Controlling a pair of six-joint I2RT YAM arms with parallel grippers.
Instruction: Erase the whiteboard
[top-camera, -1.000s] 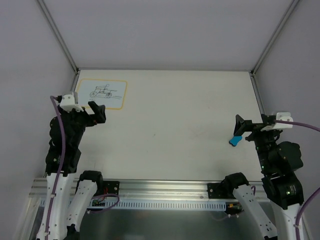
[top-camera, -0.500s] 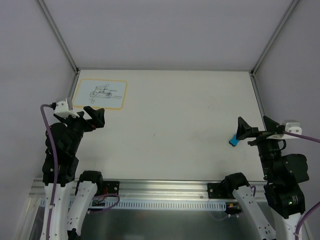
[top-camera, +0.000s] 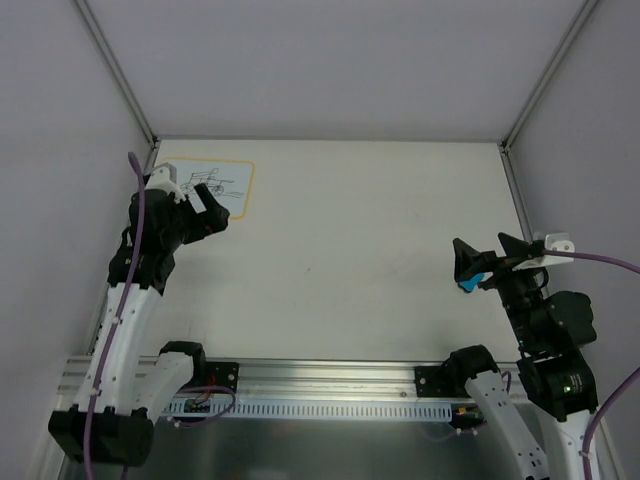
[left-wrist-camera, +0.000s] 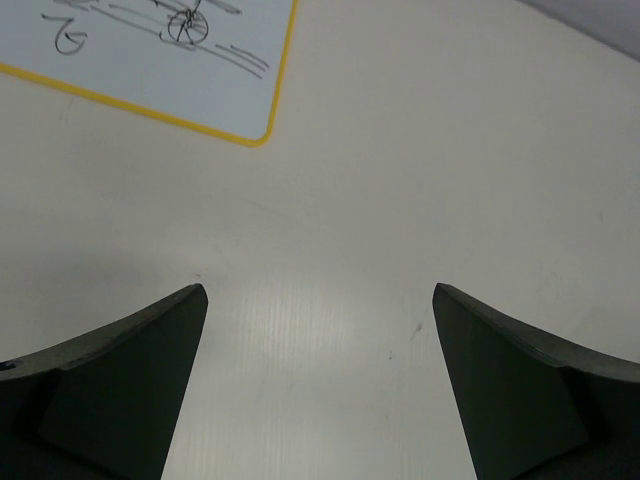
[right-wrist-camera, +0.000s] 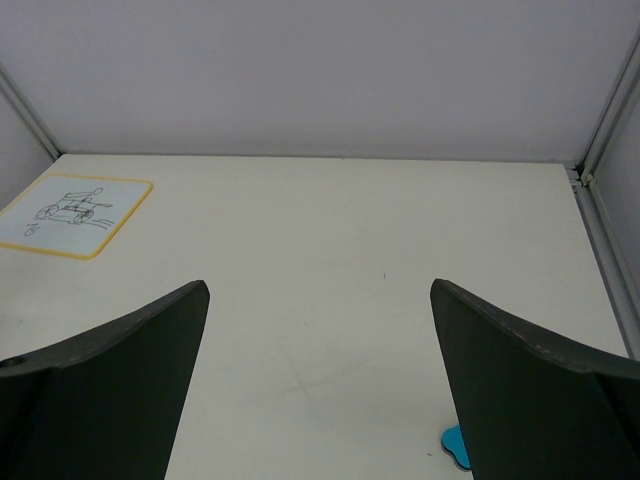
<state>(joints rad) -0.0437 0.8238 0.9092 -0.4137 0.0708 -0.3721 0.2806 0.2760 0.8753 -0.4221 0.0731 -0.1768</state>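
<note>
The whiteboard (top-camera: 238, 198) lies flat at the table's far left, white with a yellow-orange border and a black line sketch on it. My left gripper (top-camera: 210, 205) hovers open over its near right part, and the arm hides much of the board from above. In the left wrist view the whiteboard (left-wrist-camera: 150, 60) sits ahead and to the left of my left gripper (left-wrist-camera: 320, 290), with bare table between the fingers. My right gripper (top-camera: 485, 256) stands open at the right, with nothing between its fingers, above a small blue eraser (top-camera: 467, 284). From the right wrist, the whiteboard (right-wrist-camera: 70, 215) is far off to the left.
The blue eraser (right-wrist-camera: 455, 445) peeks out beside the right finger of my right gripper (right-wrist-camera: 320, 285). Grey walls with metal corner posts (top-camera: 120, 75) enclose the white table (top-camera: 350, 220) on three sides. An aluminium rail (top-camera: 320, 375) runs along the near edge.
My left arm has swung away from me and now covers part of the whiteboard. My right gripper has shifted a little to the left over the eraser. Both stayed open.
</note>
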